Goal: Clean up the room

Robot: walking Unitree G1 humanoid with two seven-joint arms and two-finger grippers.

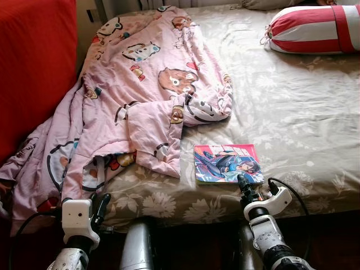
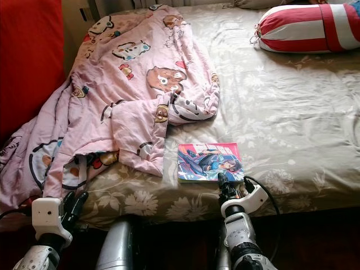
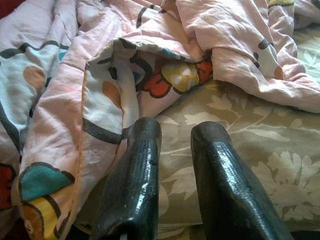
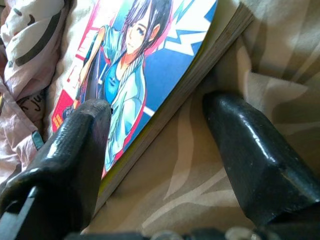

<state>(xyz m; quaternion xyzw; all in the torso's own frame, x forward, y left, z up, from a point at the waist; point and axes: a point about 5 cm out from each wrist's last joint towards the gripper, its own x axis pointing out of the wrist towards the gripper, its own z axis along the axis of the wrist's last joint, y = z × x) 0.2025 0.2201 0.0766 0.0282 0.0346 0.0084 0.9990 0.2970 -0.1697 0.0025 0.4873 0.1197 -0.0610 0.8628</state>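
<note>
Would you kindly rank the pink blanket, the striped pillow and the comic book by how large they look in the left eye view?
1. pink blanket, by far the largest.
2. striped pillow, though the frame edge cuts it off.
3. comic book, smallest, even though it lies nearest the camera.

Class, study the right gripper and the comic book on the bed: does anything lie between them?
Nothing visible does. The right gripper is open, one finger over the comic book cover, the other beside its edge on the bedsheet.

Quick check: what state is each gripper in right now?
Left gripper: open, holding nothing, at the pink blanket.
Right gripper: open, straddling the book edge, not clamped.
</note>
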